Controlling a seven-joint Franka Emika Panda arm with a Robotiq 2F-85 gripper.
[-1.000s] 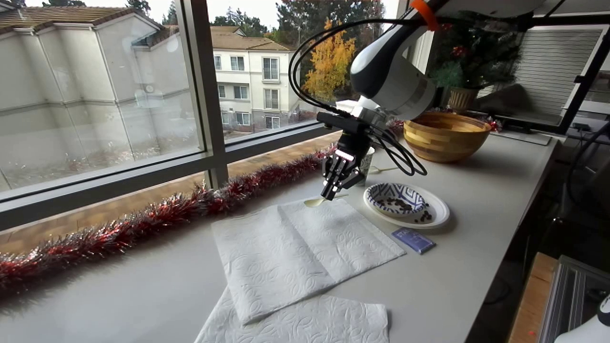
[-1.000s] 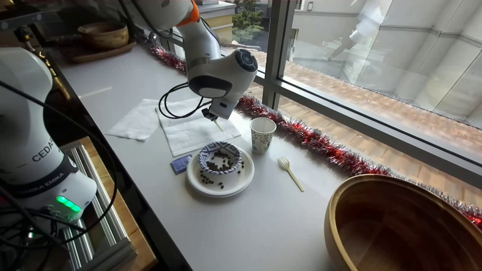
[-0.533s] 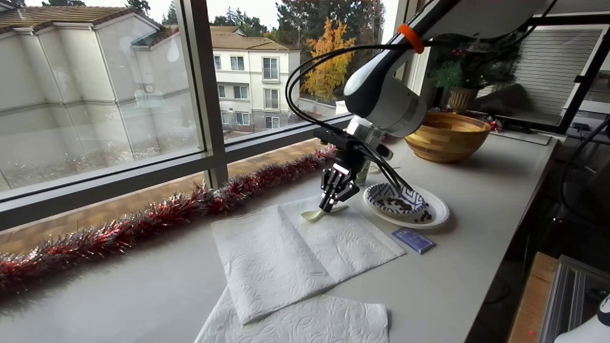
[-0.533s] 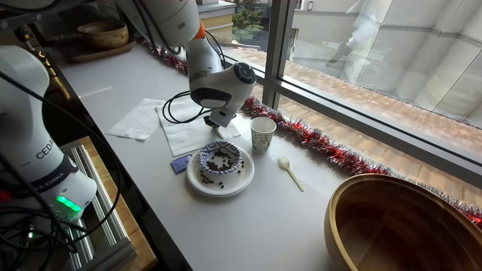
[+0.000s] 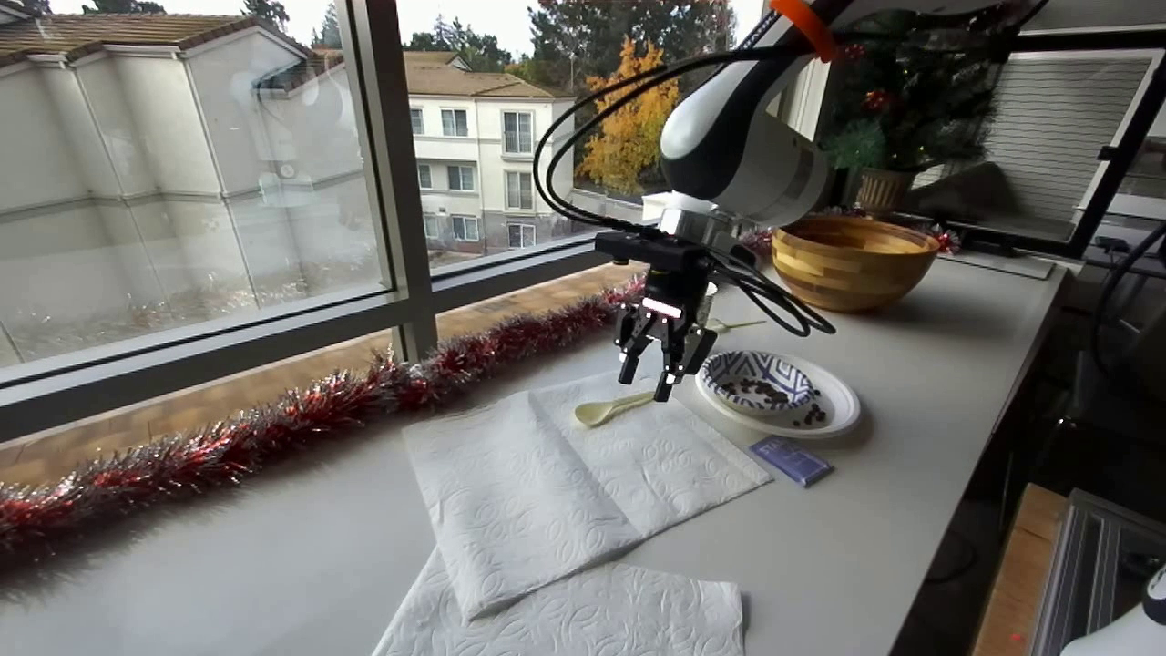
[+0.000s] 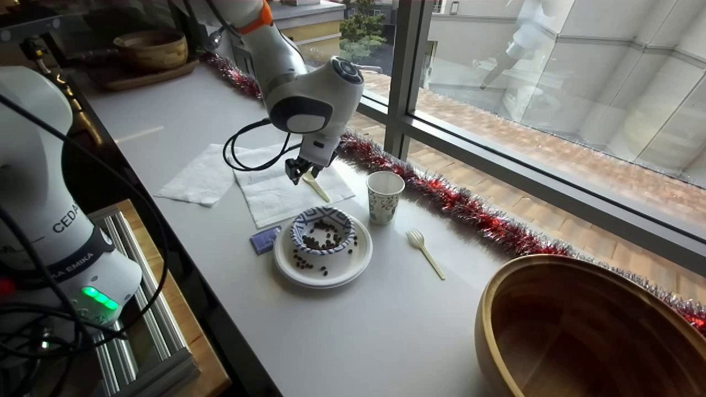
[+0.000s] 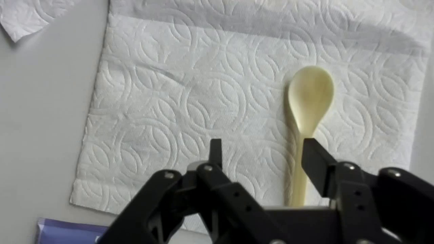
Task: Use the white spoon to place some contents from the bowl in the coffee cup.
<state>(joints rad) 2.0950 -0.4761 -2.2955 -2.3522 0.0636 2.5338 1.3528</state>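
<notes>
Nothing in the gripper [image 7: 262,152] here: the jaws stood well apart, and what showed through most of the gap was just paper towel [image 7: 169,118]. The white spoon [image 7: 306,128] lay on that towel under the fingers [image 7: 317,167], but off-centre. In the wrist view its handle ran just inside the finger on the right, with most of the gap on its other side. Couldn't tell whether that fingertip touched the handle or only hung over it. There was just the one arm [image 6: 314,99], so no question about which was nearer. My guess: the spoon had just been let go on the towel, and next the gripper would move away without it.

The spoon's long axis ran close to straight up and down the wrist view, roughly square to the jaws' closing direction. The scoop end pointed out ahead of the fingertips and the handle ran back under the gripper. In both exterior views the handle end pointed roughly toward the bowl [image 6: 300,223], so the scoop faced away from it.

Farther out, that bowl stood on a white plate [image 6: 347,270], dark bits [image 6: 312,242] in the bowl and on the plate. The coffee cup [image 6: 384,204] stood upright just beside the plate, and a fork [image 6: 426,255] lay beyond it.
</notes>
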